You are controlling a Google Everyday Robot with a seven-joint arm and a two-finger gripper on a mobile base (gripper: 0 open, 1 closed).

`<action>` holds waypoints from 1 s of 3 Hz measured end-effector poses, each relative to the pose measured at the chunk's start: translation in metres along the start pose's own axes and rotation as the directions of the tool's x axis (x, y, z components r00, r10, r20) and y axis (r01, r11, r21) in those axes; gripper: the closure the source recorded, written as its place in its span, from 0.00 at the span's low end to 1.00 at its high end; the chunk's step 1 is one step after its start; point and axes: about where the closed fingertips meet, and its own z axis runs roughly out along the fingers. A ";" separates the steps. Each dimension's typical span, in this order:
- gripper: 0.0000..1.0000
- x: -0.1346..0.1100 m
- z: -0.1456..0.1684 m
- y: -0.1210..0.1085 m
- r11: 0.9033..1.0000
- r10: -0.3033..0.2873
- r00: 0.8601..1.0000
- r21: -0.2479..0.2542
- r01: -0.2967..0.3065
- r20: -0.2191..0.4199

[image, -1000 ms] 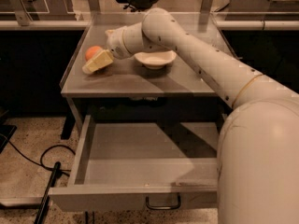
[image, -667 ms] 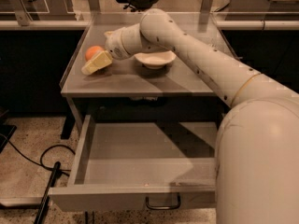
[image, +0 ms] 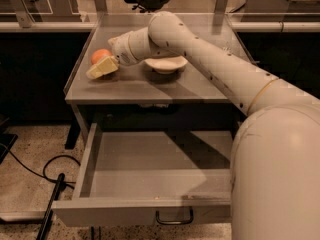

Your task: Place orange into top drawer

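Observation:
The orange [image: 100, 55] sits on the grey table top [image: 145, 86] near its left edge. My gripper [image: 102, 67] is right at the orange, on its near side and touching or almost touching it, reaching in from the right. The top drawer [image: 105, 216] is pulled open below the table top. Its grey inside shows nothing in it, and its dark handle [image: 174, 218] is on the front. My arm hides the drawer's right side.
A shallow white bowl [image: 166, 64] stands on the table top just right of my wrist. A black cable [image: 30, 169] and a dark pole lie on the floor at the left. Desks and a chair stand behind the table.
My arm's elbow has shifted slightly left. The gripper has shifted slightly left and begun to close; the orange stays where it was.

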 end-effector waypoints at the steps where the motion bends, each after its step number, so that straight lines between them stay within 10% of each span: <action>1: 0.41 0.000 0.000 0.000 1.000 0.000 1.000 0.000 0.000 0.000; 3: 0.96 0.000 0.000 0.000 1.000 0.000 1.000 0.000 0.000 0.000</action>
